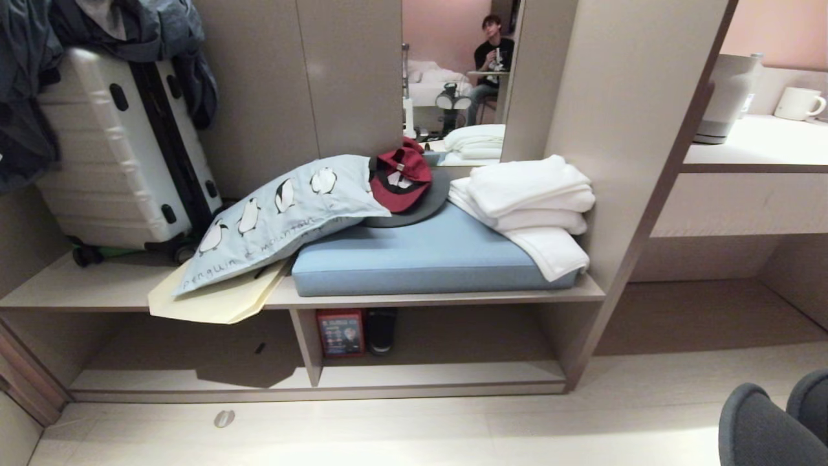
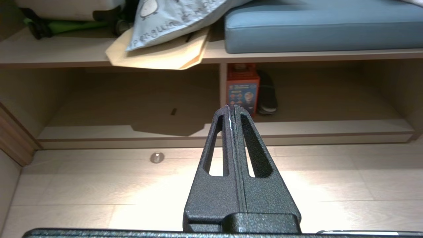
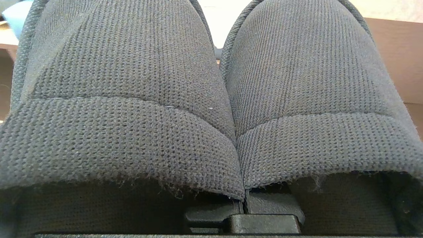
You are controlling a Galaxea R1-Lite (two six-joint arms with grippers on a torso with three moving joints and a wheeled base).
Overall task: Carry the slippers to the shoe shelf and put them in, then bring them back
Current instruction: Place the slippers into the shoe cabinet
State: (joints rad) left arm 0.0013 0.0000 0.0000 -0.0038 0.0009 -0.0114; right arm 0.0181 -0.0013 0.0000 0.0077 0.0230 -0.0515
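A built-in unit of pale wood fills the head view. Its lower part is the shoe shelf (image 1: pixel 427 374), a low wide cubby split by one upright divider (image 1: pixel 306 343). Above it runs a bench board carrying a white suitcase (image 1: pixel 123 155) at the left, a penguin-print pillow (image 1: pixel 278 217) lying on a cream folder (image 1: pixel 213 298), a blue cushion (image 1: pixel 420 259), a red cap (image 1: pixel 400 180) on a grey disc, and a stack of folded white towels (image 1: pixel 527 207). To the right, a table (image 1: pixel 757 145) bears a white mug (image 1: pixel 799 102) and a pale kettle (image 1: pixel 728 97). A mirror strip (image 1: pixel 456 77) reflects a seated person in a black top.

Inside the shelf, just right of the divider, a red box (image 1: pixel 340 332) stands upright with a lone black shoe (image 1: pixel 381 329) just beside it. A round metal stopper (image 1: pixel 224 418) sits on the pale floor before the shelf.

The slippers (image 3: pixel 211 109), a dark knitted pair, show side by side and touching in the right wrist view, toes pointing away; their grey toes also enter the lower right corner of the head view. The right tool (image 3: pixel 244 206) is clamped on the slippers at the seam between their heel openings. The left tool (image 2: pixel 233 107) hangs above the floor facing the shelf, fingers pressed together, holding nothing.
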